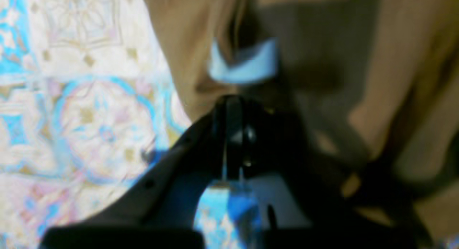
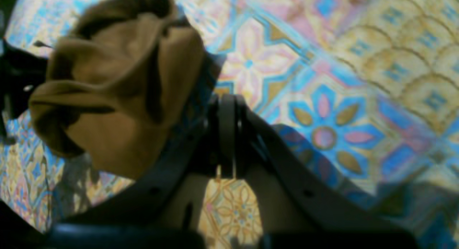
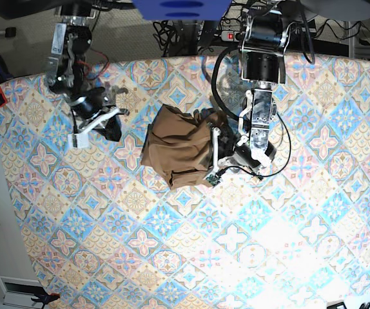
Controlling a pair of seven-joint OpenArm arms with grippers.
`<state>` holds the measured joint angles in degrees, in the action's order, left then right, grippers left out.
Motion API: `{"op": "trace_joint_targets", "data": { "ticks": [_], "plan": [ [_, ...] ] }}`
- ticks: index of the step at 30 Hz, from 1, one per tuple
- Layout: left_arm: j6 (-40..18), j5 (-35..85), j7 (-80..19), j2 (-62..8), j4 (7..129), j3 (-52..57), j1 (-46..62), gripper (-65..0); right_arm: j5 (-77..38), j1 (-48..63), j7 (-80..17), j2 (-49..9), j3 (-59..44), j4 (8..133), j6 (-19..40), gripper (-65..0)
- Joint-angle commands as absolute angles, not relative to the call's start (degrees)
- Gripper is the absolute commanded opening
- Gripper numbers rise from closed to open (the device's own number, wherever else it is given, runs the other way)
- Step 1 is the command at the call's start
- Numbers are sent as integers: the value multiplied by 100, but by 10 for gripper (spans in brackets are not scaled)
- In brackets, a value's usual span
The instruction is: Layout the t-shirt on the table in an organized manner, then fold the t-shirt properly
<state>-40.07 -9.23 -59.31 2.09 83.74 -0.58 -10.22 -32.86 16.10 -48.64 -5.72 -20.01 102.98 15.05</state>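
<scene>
t-shirt [image 3: 180, 154]: bunched in a rumpled heap mid-counter [image 3: 288, 244], toward the far edge | left gripper [image 3: 214, 161]: at the heap's edge, jaws closed, pinching a fold of tan cloth beside a pale label [image 1: 245, 62] | right gripper [image 3: 111, 125]: apart from the shirt, over bare patterned cloth, jaws closed on nothing

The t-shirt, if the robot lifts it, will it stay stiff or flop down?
Probably flop: the t-shirt lies bunched in soft folds and creases on the table. It looks thin, so likely light for its size. Being crumpled, it will likely sag from the lifted corner, not open flat.
</scene>
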Motion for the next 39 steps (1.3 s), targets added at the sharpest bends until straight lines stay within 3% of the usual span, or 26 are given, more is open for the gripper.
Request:
{"op": "trace_joint_targets", "data": {
  "ticks": [1, 14, 20, 26, 31, 33, 39],
  "plan": [
    [-4000, -866, -5622, 312, 8435, -75, -1165, -650, -3407, 1490, -4655, -611, -2105, 10501, 1569, -650],
    [-4000, -822, -3512, 549, 8435, -92, -1147, -650, -3407, 1684, -4655, -611, -2299, 10527, 1587, -650],
    [-4000, -813, -3327, 514, 9226, 48, -681, -650, -3407, 1684, -4655, -611, -2325, 10545, 1587, -650],
    [-4000, -813, -3319, 541, 10413, 752, -22, -650, -3415, 1692, -4655, -593, -3064, 11011, 1587, -650],
    [-4000, -804, -3301, 514, 11108, 1209, 699, -650, -3424, 2308, -4646, -593, -3442, 11090, 1587, -650],
    [-4000, -804, -3178, 505, 11327, 1402, 1007, -650, -3424, 2589, -4418, -593, -3495, 11099, 1587, -650],
    [-4000, -857, -1560, 505, 11407, 1648, 2123, -650, -3424, 3556, -2818, -585, -3459, 11099, 1587, -650]
  ]
}}
